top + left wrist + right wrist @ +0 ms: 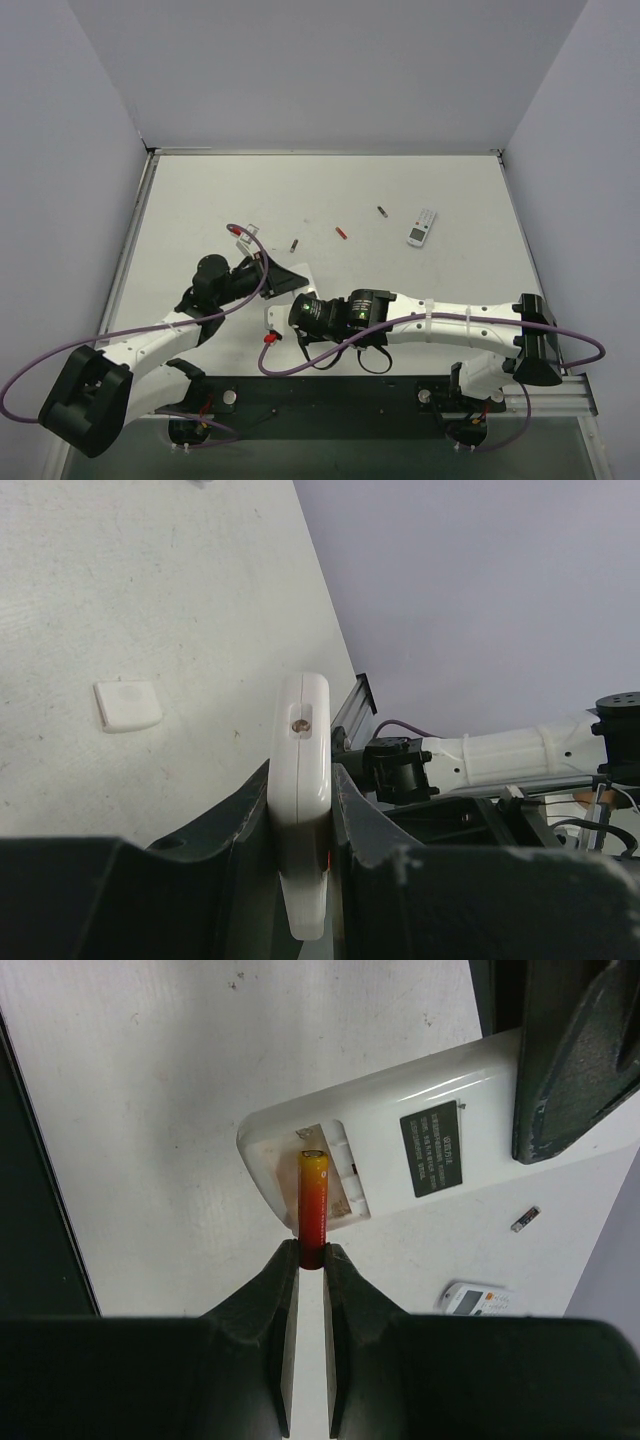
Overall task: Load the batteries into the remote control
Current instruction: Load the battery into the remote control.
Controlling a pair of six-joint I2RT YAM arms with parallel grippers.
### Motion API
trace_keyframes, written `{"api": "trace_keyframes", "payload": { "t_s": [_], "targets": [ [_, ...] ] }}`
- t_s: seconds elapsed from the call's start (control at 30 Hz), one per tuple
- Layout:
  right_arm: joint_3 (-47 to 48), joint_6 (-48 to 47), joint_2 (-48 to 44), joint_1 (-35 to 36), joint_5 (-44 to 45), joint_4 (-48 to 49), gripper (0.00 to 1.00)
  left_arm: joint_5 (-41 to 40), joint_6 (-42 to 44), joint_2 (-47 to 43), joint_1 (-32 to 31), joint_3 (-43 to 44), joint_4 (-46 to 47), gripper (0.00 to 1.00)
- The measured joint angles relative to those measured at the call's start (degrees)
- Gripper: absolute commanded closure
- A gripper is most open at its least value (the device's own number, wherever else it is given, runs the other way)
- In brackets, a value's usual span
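Note:
The remote control (420, 1110) lies back up, white, with its battery bay (335, 1175) open. My left gripper (303, 780) is shut on the remote's white sides (302, 740); one of its fingers (570, 1060) shows in the right wrist view. My right gripper (312, 1252) is shut on one end of a red battery (314, 1195), whose pale tip is over the open bay. In the top view both grippers, left (288, 280) and right (284, 318), meet at the remote (272, 316) near the table's front centre. A second red battery (341, 232) lies loose farther back.
A white-faced remote with grey buttons (422, 227) lies at the back right, also in the right wrist view (478, 1299). Two dark cylinders (293, 244) (382, 211) lie on the table. A small white cover plate (128, 704) lies to the left.

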Motion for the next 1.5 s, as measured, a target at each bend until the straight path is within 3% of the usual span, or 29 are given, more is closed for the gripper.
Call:
{"api": "trace_keyframes", "payload": {
  "t_s": [0.83,1.5],
  "targets": [
    [1.66,-2.19,1.53,0.31,-0.55,-3.06,1.00,1.11,-5.14,5.95,-2.43,-0.11,6.47,1.00],
    [2.89,-2.99,3.65,0.68,-0.50,-4.44,0.81,2.12,-13.60,11.52,-2.45,-3.74,15.04,1.00]
  ]
}}
